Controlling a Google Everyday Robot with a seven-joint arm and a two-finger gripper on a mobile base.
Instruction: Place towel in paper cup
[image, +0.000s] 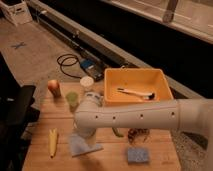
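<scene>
Reaching in from the right edge of the frame, the white arm (150, 116) bent at its elbow just left of centre and dropped toward the wooden desk (45, 120). The claw (84, 142) sat low at the lower left of centre, right over the towel (96, 149), its fingers spread apart and nothing clamped between them. The towel lay flat on the desk, a grey-blue cloth partly hidden under the claw.

The paper cup (87, 82) stood upright near the desk's far edge, left of centre and well apart from the towel; no cloth showed in it. A translucent green cup (72, 99) stood just beside it, lower left; its contents could not be made out. To the right, an orange bin (111, 86) held one pale utensil with a dark end (136, 93), lying across its floor.

A blue sponge (137, 155) lay at the bottom right of the desk, a yellow object (52, 141) at the lower left, and a reddish fruit (54, 87) at the upper left.
</scene>
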